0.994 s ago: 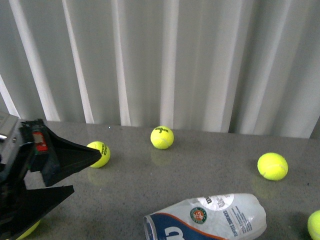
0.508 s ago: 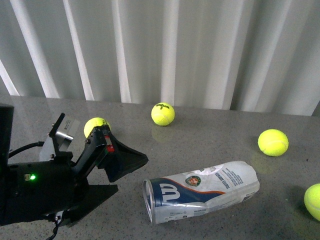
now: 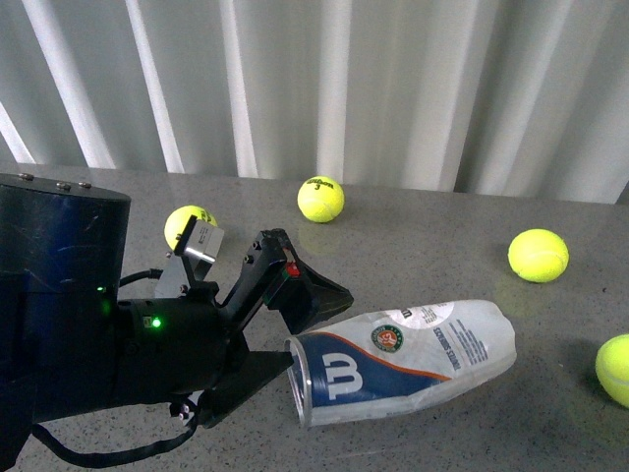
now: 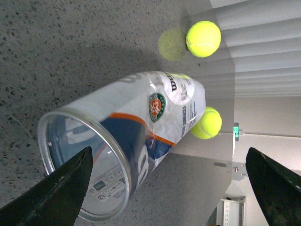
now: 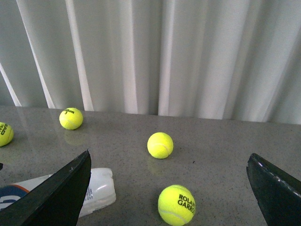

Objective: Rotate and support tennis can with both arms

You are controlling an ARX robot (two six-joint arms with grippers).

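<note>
The tennis can [image 3: 403,359] lies on its side on the grey table, silvery open rim toward the left, clear closed end toward the right. My left gripper [image 3: 316,329] is open, its two black fingers either side of the rim end; I cannot tell if they touch it. In the left wrist view the can [image 4: 141,127] points its open mouth at the camera, next to one finger of the gripper [image 4: 169,188]. My right gripper [image 5: 169,197] is open and empty above the table; the can's clear end [image 5: 96,190] shows beside one of its fingers. The right arm is out of the front view.
Yellow-green tennis balls lie around: one at the back [image 3: 321,199], one behind the left arm [image 3: 189,224], one at the right [image 3: 538,256], one at the right edge [image 3: 614,369]. A ROLAND GARROS ball [image 5: 176,205] lies between the right fingers. White curtains hang behind the table.
My left arm has moved right and forward, bringing its open fingers up to the can's rim end. The can now shows higher and fuller in the front view.
</note>
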